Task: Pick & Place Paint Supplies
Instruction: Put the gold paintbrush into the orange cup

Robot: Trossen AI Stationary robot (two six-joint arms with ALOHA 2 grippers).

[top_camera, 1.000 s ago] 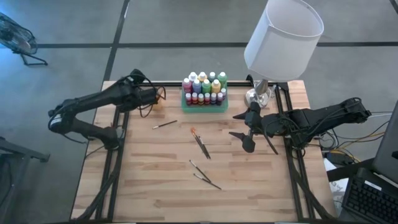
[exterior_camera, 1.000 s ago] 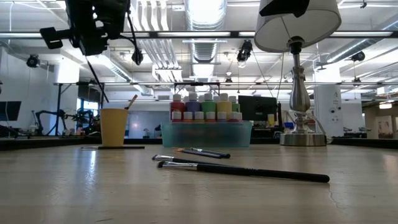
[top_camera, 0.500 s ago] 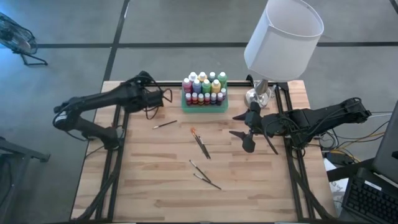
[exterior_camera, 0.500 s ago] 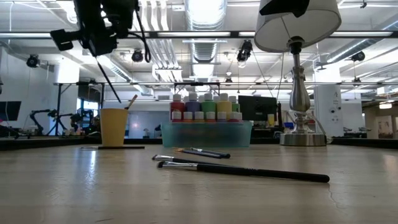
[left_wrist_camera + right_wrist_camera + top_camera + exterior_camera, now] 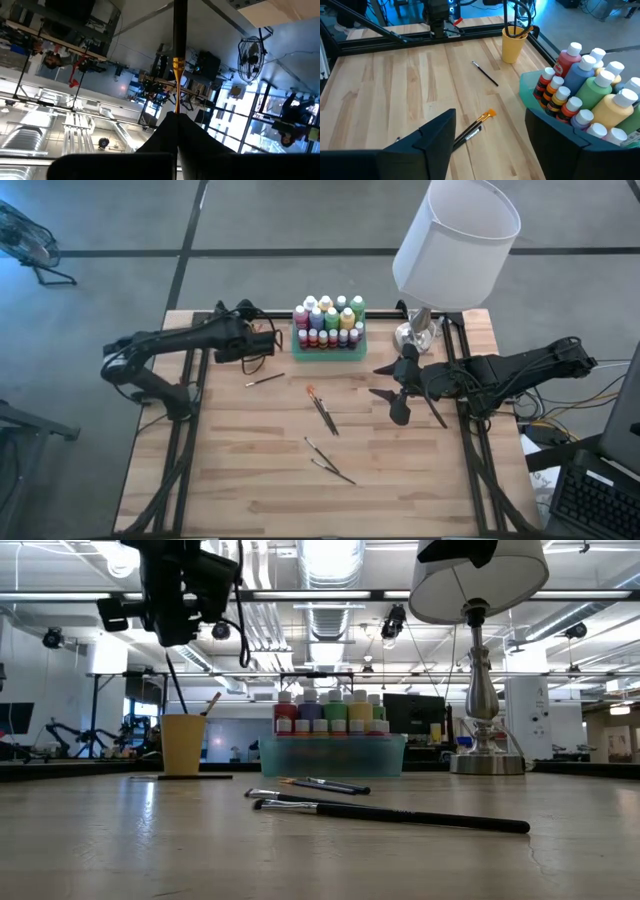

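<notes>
High view: left gripper sits just beside the green tray, on its left, over the spot where the cup stands in the other views. Tray is packed with paint bottles standing upright. One paintbrush lies on the wood surface near the tray's left front corner. An orange-tipped brush pair lies in front of the tray, two more brushes farther out from it. Right gripper hangs right of the tray and a little forward, fingers apart, nothing between them. Lamp stands right of the tray.

Low view: left gripper is up high, left of the tray, above the yellow cup; a thin dark brush hangs from it down toward the cup. A brush handle already sticks out of the cup. Bottles show above the tray wall. Long brush lies nearest the camera.

Left wrist view: fingers pressed together on a dark-handled brush with a gold band, room ceiling behind.

Right wrist view: own fingers spread wide, empty. Tray with bottles close by; orange-tipped brush lies near the tray, one lone brush left of the tray and cup, left arm above the cup.
</notes>
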